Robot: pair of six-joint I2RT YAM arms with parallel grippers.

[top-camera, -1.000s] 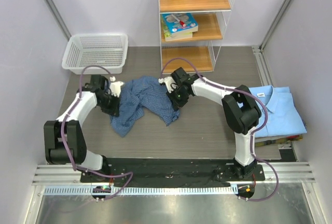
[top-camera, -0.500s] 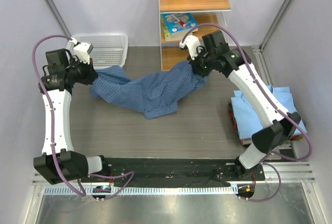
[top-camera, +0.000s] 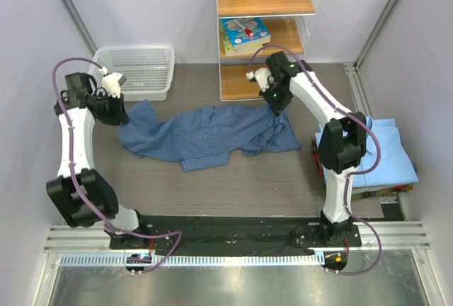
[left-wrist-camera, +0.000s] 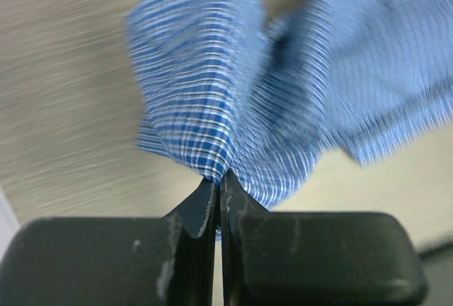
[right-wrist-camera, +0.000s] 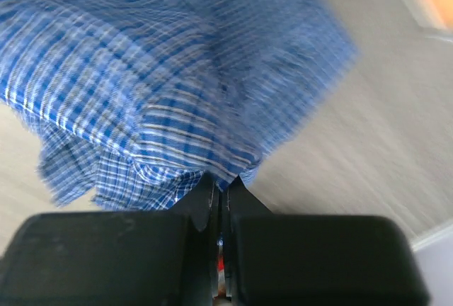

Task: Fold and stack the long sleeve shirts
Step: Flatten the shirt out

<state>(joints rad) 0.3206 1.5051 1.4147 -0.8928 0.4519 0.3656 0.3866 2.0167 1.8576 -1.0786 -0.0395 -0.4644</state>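
Note:
The dark blue checked shirt (top-camera: 205,132) hangs rumpled between my grippers over the middle of the table. My left gripper (top-camera: 119,113) is shut on its left edge, the cloth (left-wrist-camera: 212,108) pinched between the jaws. My right gripper (top-camera: 277,108) is shut on its right end, the cloth (right-wrist-camera: 163,108) pinched too. The light blue shirt (top-camera: 386,150) lies folded at the right edge of the table, partly behind my right arm.
A white mesh basket (top-camera: 134,70) stands at the back left, close to my left gripper. A wire shelf unit (top-camera: 263,33) with books and bottles stands at the back centre, just behind my right gripper. Something red and yellow (top-camera: 386,191) lies under the light blue shirt.
Both grippers had lifted the checked shirt and stretched it apart in the air. They have now come partway down, and the shirt hangs between them over the table.

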